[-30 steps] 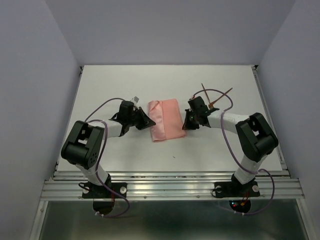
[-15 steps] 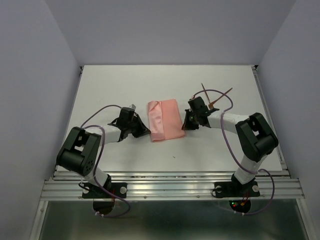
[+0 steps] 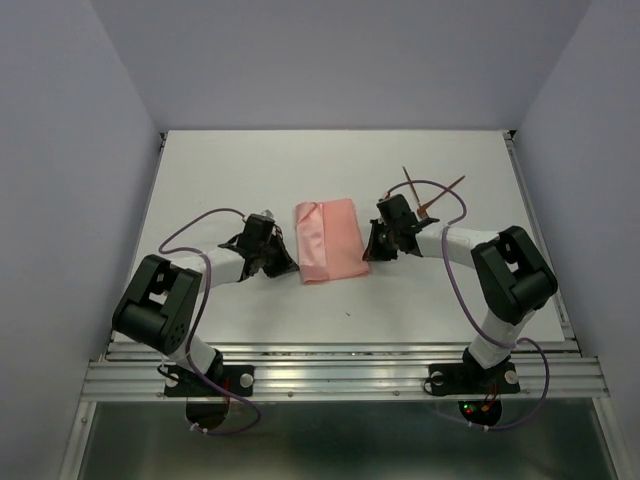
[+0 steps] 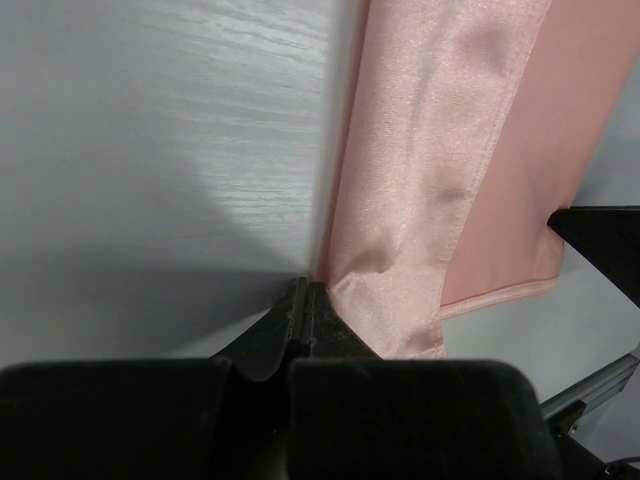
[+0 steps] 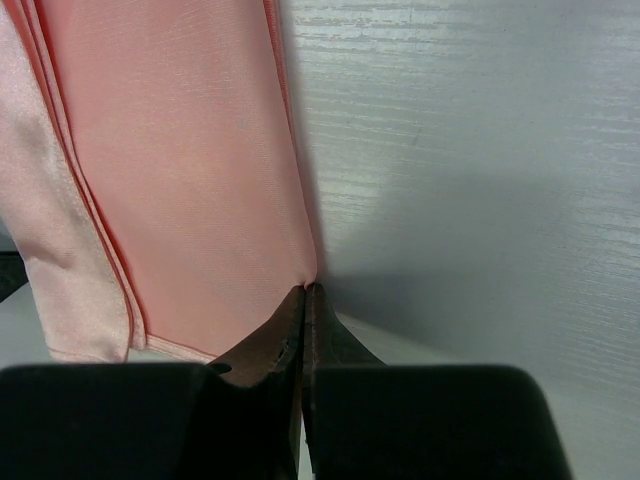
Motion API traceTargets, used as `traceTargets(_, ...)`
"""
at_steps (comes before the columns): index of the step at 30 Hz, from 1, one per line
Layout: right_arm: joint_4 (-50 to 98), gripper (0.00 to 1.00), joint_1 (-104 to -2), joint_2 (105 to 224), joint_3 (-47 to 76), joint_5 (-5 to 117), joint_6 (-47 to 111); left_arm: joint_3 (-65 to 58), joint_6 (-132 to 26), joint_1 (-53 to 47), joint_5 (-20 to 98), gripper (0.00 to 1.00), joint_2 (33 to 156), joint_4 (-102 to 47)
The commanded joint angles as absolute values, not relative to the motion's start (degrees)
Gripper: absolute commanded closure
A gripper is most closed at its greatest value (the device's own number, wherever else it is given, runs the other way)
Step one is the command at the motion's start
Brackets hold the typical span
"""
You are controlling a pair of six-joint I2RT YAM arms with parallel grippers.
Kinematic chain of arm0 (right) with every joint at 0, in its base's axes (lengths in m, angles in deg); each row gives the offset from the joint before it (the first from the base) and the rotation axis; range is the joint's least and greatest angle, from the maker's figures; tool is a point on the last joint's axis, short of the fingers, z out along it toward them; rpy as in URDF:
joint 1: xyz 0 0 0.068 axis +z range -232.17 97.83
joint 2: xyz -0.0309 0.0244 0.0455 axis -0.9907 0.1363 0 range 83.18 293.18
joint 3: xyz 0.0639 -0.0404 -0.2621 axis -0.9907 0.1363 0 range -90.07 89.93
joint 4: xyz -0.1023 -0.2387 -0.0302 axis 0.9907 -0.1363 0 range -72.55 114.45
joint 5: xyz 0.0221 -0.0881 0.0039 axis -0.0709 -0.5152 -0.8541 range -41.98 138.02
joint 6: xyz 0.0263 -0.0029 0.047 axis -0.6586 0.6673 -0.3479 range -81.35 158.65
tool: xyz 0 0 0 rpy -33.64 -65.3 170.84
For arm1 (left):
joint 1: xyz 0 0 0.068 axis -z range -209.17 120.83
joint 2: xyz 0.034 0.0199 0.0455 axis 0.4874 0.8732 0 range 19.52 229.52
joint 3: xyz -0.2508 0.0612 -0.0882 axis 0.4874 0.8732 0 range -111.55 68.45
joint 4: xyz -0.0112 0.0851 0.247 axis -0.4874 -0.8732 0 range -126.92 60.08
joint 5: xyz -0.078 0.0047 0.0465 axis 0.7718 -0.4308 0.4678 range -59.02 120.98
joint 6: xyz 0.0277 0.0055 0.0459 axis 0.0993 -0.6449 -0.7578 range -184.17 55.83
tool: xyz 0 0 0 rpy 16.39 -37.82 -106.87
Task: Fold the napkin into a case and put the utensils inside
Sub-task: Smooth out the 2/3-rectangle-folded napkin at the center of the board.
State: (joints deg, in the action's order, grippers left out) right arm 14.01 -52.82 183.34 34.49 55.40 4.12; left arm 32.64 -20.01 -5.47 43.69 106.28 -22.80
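The salmon-pink napkin (image 3: pixel 332 240) lies flat mid-table as a folded oblong, with a narrower shiny flap along its left side (image 4: pixel 420 150). My left gripper (image 3: pixel 294 267) is low at the napkin's near-left edge. Its jaws are shut (image 4: pixel 305 288), with the tips touching the slightly puckered cloth edge. My right gripper (image 3: pixel 369 250) is at the napkin's right edge (image 5: pixel 200 170), jaws shut (image 5: pixel 305 288), tips against the hem. The utensils, two thin reddish-brown sticks (image 3: pixel 412 183) (image 3: pixel 450 187), lie crossed on the table behind the right arm.
Purple cables (image 3: pixel 195 228) loop over both arms. Grey walls bound the white table (image 3: pixel 240 170) on three sides. A metal rail (image 3: pixel 340 375) runs along the near edge by the arm bases.
My left arm has dropped lower and swung its shut gripper toward the napkin's near-left edge. The right arm, the napkin and the utensils have not moved.
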Motion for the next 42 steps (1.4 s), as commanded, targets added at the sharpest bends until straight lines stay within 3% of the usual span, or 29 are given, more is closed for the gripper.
traceTargets(1,13.8,0.99,-52.5,182.5,35.0,55.4,4.3,29.2,-22.2,-3.0,43.0,1.00,109.8,-27.1)
traceTargets(13,13.6,0.99,-52.5,183.0,34.5,55.3,4.2,22.8,-24.0,2.0,38.2,1.00,110.4,-33.3)
traceTargets(22,13.1,0.99,-52.5,182.9,34.2,55.2,4.2,17.0,-26.4,1.3,22.7,1.00,106.4,-42.7)
traceTargets(27,13.2,0.99,-52.5,182.9,34.1,55.3,4.3,18.1,-26.2,-3.4,29.6,1.00,104.7,-35.3)
traceTargets(33,13.3,0.99,-52.5,182.8,34.1,55.5,4.3,25.1,-20.3,-10.3,44.2,1.00,107.2,-14.5)
traceTargets(42,13.5,0.99,-52.5,183.0,33.9,55.8,4.4,22.9,-18.6,-8.8,40.2,1.00,110.7,-26.4)
